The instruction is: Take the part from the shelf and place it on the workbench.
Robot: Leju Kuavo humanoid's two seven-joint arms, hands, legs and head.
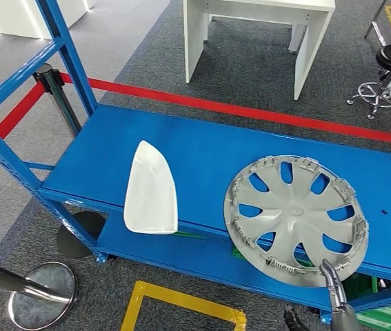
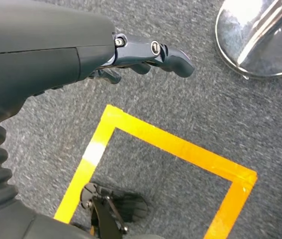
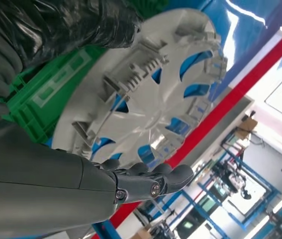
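From the head view, the wheel cover (image 1: 296, 218) lies flat at the shelf's (image 1: 203, 155) front edge, at eleven o'clock from my right hand (image 1: 334, 289), which reaches its rim; touching or not, I cannot tell. At the right wrist, fingers (image 3: 158, 181) extended, holding nothing; at the left wrist, my left hand (image 2: 146, 57) hangs empty over carpet, farther off.

My right hand (image 1: 334, 286) is coming in low on my right side, fingers pointing up and forward; in the right wrist view (image 3: 146, 181) its fingers are lying nearly straight and close together, gripping nothing. My left hand (image 2: 146, 55) is hanging with the arm lowered, fingers extended and slightly curled, holding nothing, the grey ribbed wrist cover showing behind it.
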